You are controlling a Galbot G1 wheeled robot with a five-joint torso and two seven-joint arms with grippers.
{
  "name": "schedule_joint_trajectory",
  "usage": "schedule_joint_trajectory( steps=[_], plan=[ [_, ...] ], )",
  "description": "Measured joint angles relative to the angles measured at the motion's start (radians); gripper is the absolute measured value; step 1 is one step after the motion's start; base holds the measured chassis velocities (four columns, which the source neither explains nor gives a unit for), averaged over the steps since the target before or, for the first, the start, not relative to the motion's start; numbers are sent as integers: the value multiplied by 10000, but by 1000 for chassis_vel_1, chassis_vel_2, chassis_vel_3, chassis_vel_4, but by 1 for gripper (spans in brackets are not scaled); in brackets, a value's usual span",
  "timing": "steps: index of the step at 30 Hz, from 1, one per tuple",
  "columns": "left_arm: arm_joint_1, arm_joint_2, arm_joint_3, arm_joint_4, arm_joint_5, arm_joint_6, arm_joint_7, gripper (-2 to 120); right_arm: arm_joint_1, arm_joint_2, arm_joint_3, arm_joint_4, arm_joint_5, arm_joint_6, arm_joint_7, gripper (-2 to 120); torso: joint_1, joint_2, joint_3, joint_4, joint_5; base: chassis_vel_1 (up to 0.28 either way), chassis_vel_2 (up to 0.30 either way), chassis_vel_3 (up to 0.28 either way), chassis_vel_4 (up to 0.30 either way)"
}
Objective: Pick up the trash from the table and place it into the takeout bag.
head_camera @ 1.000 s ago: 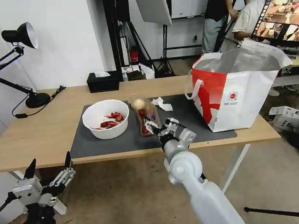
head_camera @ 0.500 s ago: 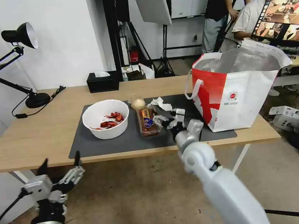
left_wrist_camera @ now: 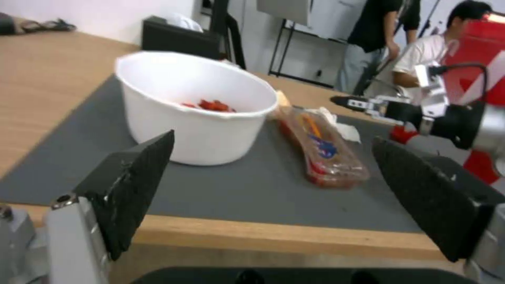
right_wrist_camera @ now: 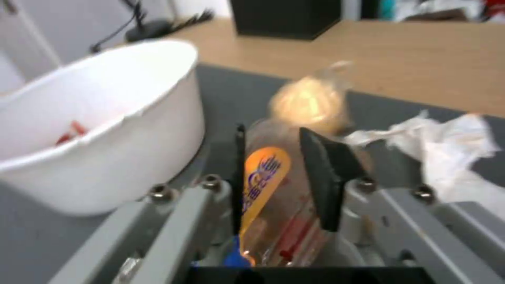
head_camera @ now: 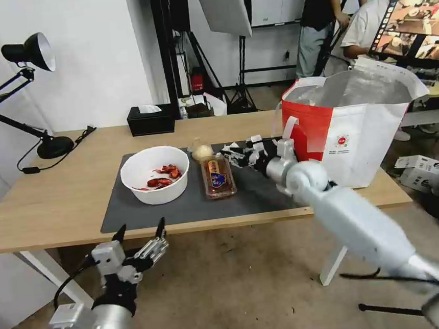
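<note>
Light wood surface [head_camera: 68,193] under a matt grey mat [head_camera: 147,212]; glossy white bowl [head_camera: 155,175]; foil-lined bag [head_camera: 354,127].

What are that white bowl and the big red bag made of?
The bowl looks like thin matte white plastic or foam, with a plain, slightly uneven rim. The takeout bag seems woven plastic fabric with a crinkly silver foil lining.

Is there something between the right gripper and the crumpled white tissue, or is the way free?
Nothing visible blocks it. The right gripper hangs low over the dark mat, just beside the crumpled white tissue. The clear tomato tray lies to its left, and the takeout bag stands to its right.
</note>
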Motion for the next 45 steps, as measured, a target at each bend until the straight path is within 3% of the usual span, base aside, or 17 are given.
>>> schedule_joint_trajectory(
  steps=[1, 4, 8, 17, 22, 31, 45],
  plan=[
    [0, 0, 0, 0, 0, 0, 0, 100, 0, 0, 0, 0, 0, 0, 0, 28, 0, 0, 0, 0, 0, 0, 0, 0, 0],
    [-913, 249, 889, 701, -54, 43, -233, 100, 1015, 1, -1016, -989, 101, -283, -1110, 10, 0, 0, 0, -1, 0, 0, 0, 0, 0],
    [-1594, 283, 1680, 1306, -21, 43, -383, 100, 1518, 124, -1536, -1557, -24, -435, -1624, 0, 0, 0, -1, 2, -1, 0, 0, 0, 0],
    [-3033, 357, 2650, 2274, -397, 185, -845, 100, 1900, 690, -1978, -2725, -525, -449, -2242, 0, 1, 0, 0, 0, 1, 0, 0, 0, 0],
    [-4217, 859, 3027, 2793, -1204, 461, -1225, 100, 2032, 974, -2101, -3132, -791, -421, -2366, 0, -1, 1, -2, 1, -1, 0, 0, 0, 0],
    [-6579, 1570, 4180, 3973, -2740, 864, -1681, 100, 2101, 861, -2234, -2933, -820, -473, -2298, 0, 0, 0, 0, -1, 0, 0, 0, 0, 0],
    [-9086, 1662, 5745, 5464, -4769, 1522, -2637, 100, 2030, 863, -2235, -2954, -791, -500, -2246, 0, 0, 0, -1, -1, 0, 0, 0, 0, 0]
  ],
)
